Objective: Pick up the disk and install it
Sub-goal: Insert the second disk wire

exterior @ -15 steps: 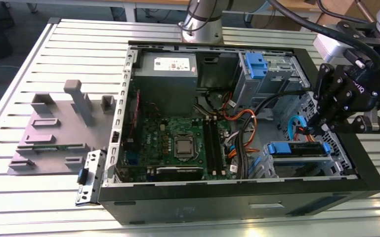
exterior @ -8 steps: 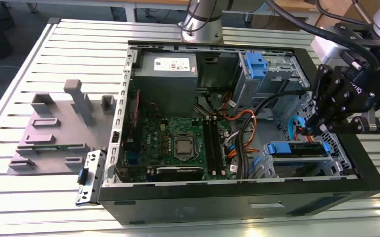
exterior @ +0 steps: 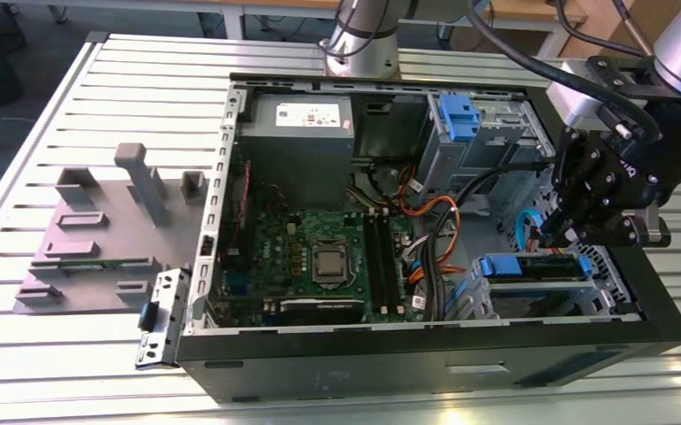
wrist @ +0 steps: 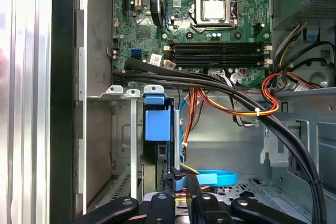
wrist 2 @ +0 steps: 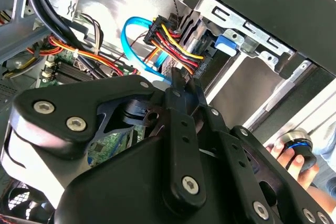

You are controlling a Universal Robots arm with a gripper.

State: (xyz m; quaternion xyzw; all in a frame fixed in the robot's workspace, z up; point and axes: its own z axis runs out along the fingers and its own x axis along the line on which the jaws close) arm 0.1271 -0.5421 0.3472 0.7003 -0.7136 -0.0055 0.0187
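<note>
A robot arm's gripper point(exterior: 584, 232) hangs inside an open computer case point(exterior: 435, 350) lying on a slatted metal tabletop point(exterior: 57, 97), at the case's end on the exterior view's right, just above the lower drive bay. The disk point(exterior: 537, 268), in its blue plastic carrier, sits in that bay directly beneath the gripper, its blue handle point(wrist: 157, 121) facing up in the first wrist view between metal bay rails. In the second wrist view the jaws stand drawn narrowly together, their tips meeting beside the bundle of red, yellow and black power wires point(wrist 2: 176, 43) and a blue data cable point(wrist 2: 134, 40); whether they pinch any part of the carrier cannot be told. By the look of it the disk is already in its bay and the seating is in hand: done well, this means a straight press along the rails, square on the carrier, with the loose cables kept out from under it. The motherboard point(exterior: 322, 257) and grey power supply point(exterior: 298, 133) lie well clear toward the exterior view's left. A person's hand point(wrist 2: 291, 156) holds a round knob beyond the case wall.
</note>
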